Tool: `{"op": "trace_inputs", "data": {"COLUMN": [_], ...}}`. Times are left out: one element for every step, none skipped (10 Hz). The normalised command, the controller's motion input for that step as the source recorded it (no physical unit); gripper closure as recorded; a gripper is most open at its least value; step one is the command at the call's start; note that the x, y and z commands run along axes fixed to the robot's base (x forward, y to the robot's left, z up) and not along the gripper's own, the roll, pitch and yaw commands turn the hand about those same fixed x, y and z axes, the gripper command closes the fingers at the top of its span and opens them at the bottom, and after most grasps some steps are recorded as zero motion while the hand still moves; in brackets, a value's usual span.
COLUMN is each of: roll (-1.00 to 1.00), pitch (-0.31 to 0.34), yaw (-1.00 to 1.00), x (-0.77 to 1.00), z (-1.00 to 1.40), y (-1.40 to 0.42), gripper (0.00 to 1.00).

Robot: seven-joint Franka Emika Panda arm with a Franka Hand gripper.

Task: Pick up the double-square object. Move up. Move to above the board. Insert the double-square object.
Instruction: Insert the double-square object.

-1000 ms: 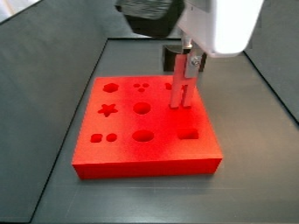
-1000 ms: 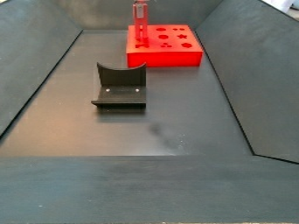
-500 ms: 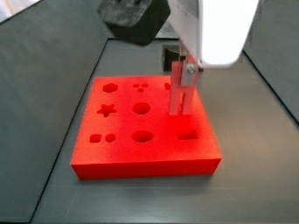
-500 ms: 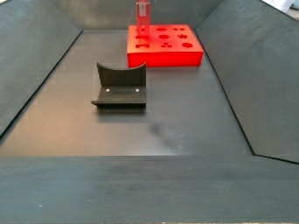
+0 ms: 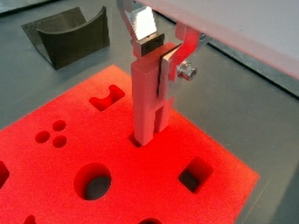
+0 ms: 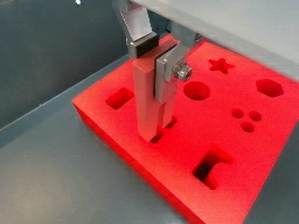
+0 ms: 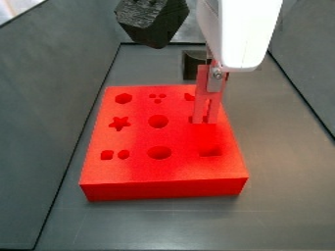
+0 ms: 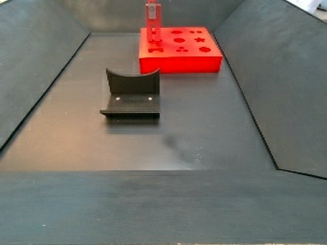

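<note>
My gripper [image 5: 149,59] is shut on the top of the double-square object [image 5: 149,101], a tall salmon-red bar held upright. Its lower end sits at a cut-out in the board [image 5: 222,149], a flat bright-red slab with shaped holes. Both wrist views show the silver fingers [image 6: 167,63] clamping the bar [image 6: 152,96]. In a side view the gripper [image 7: 207,78] holds the bar [image 7: 202,106] over the board's [image 7: 144,167] right side. In a side view the bar [image 8: 152,24] stands on the board's [image 8: 185,57] left end, far off.
The dark fixture [image 8: 130,96] stands on the grey floor in front of the board and also shows in a wrist view [image 5: 73,33]. Dark sloped walls ring the floor. The board carries star, circle, hexagon and square holes.
The bar has gone a little sideways over the board while the gripper stays closed on it. The board and fixture have not moved.
</note>
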Motion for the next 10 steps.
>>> {"op": "trace_inputs", "data": {"roll": [0.0,0.0,0.0,0.0,-0.02,-0.03,-0.02,0.05,0.18,0.0], "pitch": [0.0,0.0,0.0,0.0,-0.101,-0.1,-0.036,-0.031,-0.107,0.0], "yaw": [-0.03,-0.01,0.0,0.0,0.07,0.02,0.0,0.0,-0.03,0.0], "x": [-0.25,-0.27,-0.2,-0.16,0.03,0.27,0.26,0.0,-0.19,0.0], "z": [-0.35,-0.65,-0.77,-0.84,-0.94,-0.96,-0.81,-0.85,-0.39,0.0], "y": [0.0,0.06,0.07,0.14,0.05,0.0,0.03,-0.05,-0.21,0.0], "gripper": [1.0,1.0,1.0,1.0,1.0,1.0,1.0,1.0,1.0,1.0]}}
